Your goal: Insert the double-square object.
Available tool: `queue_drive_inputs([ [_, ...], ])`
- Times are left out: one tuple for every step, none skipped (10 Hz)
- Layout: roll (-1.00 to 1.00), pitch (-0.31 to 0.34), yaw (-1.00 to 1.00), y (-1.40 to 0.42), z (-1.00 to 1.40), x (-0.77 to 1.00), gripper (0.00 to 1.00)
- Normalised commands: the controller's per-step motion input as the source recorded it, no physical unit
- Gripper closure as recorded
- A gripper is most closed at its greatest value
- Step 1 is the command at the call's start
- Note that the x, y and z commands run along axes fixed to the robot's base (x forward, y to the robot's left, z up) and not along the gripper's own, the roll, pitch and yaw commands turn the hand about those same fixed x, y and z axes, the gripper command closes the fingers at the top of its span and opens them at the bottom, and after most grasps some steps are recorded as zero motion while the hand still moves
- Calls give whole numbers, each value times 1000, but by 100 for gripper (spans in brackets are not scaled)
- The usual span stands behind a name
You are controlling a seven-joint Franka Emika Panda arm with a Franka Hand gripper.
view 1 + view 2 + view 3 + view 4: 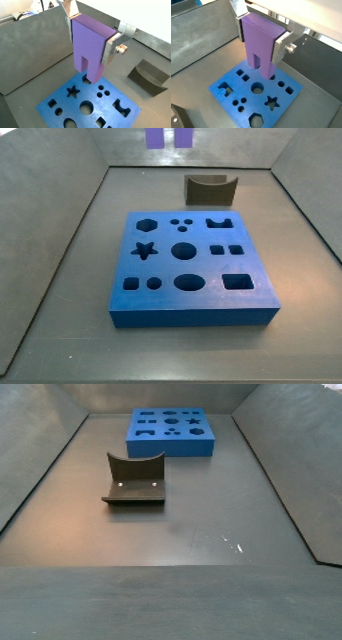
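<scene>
Gripper (92, 31) clamping tall lavender plastic double-square object (90, 47), two square prongs and slot pointing down, above blue cut-out board (90, 107).

Grey floor (174, 534) enclosed by grey walls (54, 148).

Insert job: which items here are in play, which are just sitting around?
In play:
- double-square object, lavender, held in the gripper above the board
- blue board with shaped cutouts, on the floor

Just sitting around:
- dark grey block with a curved notch, on the floor apart from the board, untouched
</scene>
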Motion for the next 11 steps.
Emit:
queue_drive_inputs([
  [0,-49,0,-60,-749,1000,100],
  [0,-44,0,-49,-720,1000,100],
  [0,-27,0,-6,-643,1000,100],
  [59,0,0,0,-454,1000,100],
  [251,0,49,0,-183,960,100],
  [390,26,43,0,-129,943,100],
  [427,59,9,-20,-174,969,100],
  [430,104,0,-251,-346,946,100],
  [381,114,0,-300,-400,934,100],
  [239,50,0,-300,-517,1000,100],
  [47,0,0,-231,-617,1000,100],
])
